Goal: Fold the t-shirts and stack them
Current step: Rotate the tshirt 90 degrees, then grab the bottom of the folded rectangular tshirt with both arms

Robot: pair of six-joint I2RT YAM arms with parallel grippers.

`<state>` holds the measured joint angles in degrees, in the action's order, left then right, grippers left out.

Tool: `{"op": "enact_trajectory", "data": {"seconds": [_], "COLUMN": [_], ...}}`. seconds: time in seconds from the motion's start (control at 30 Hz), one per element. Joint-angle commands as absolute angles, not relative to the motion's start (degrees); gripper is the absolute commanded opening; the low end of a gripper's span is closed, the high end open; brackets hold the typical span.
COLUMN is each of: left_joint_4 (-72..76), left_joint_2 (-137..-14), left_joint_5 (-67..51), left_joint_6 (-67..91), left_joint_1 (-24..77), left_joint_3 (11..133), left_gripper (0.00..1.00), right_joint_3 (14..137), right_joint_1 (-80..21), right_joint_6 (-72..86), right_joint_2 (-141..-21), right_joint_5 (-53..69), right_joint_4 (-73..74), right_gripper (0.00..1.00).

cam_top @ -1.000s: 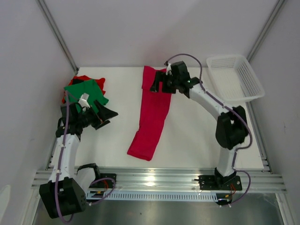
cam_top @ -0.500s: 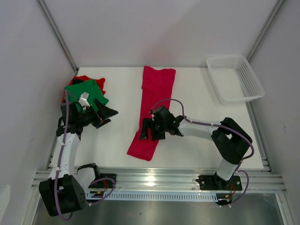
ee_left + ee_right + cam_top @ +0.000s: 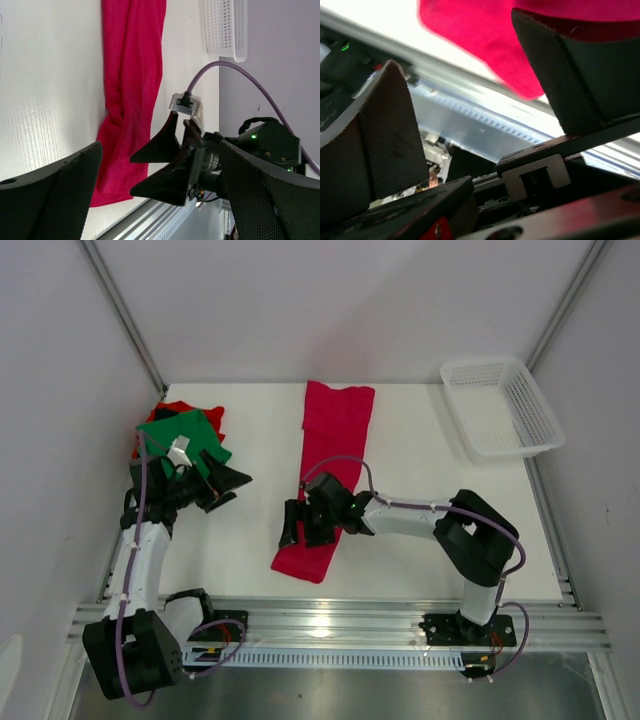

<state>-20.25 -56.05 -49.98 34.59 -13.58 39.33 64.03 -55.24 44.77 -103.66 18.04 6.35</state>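
Observation:
A crimson t-shirt (image 3: 335, 455), folded into a long narrow strip, runs from the back of the table to its near end (image 3: 305, 560). My right gripper (image 3: 298, 528) hovers open over that near part, at the strip's left edge. In the right wrist view the cloth (image 3: 480, 35) shows beyond the open gripper (image 3: 470, 100), with nothing between the fingers (image 3: 385, 135). My left gripper (image 3: 228, 487) stands open over bare table to the left, holding nothing. In its wrist view (image 3: 160, 200) it faces the crimson strip (image 3: 132, 75) and the right gripper (image 3: 170, 160). Green (image 3: 185, 435) and red (image 3: 180, 408) t-shirts lie piled at the back left.
A white mesh basket (image 3: 500, 405) sits at the back right corner, also showing as the basket (image 3: 225, 25) in the left wrist view. The metal rail (image 3: 330, 620) carrying both arm bases runs along the near edge. Walls close the table on the left, back and right.
My right arm swung from the far end of the crimson t-shirt down to its near end, ending slightly further left. It stayed open. The left arm has not moved.

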Motion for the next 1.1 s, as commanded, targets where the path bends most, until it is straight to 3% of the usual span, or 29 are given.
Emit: {"op": "enact_trajectory", "data": {"seconds": [0.0, 0.43, 1.07], "left_joint_4": [-18.5, -20.1, -17.3], "left_joint_2": [-56.5, -57.9, -61.7], "left_joint_5": [-51.3, -51.1, -51.3], "left_joint_6": [34.8, 33.4, 35.3], "left_joint_1": [-14.1, -14.1, -14.1], "left_joint_3": [40.5, 41.7, 42.8], "left_gripper": [1.00, 0.99, 0.99], "right_joint_3": [63.3, 60.7, 43.1], "right_joint_1": [-55.3, -54.8, -53.2], "right_joint_6": [44.6, 43.6, 46.3], "right_joint_2": [-106.7, -107.0, -86.4], "right_joint_5": [16.9, 16.5, 12.5], "right_joint_4": [9.8, 12.7, 19.7], "right_gripper": [0.85, 0.85, 0.85]}}
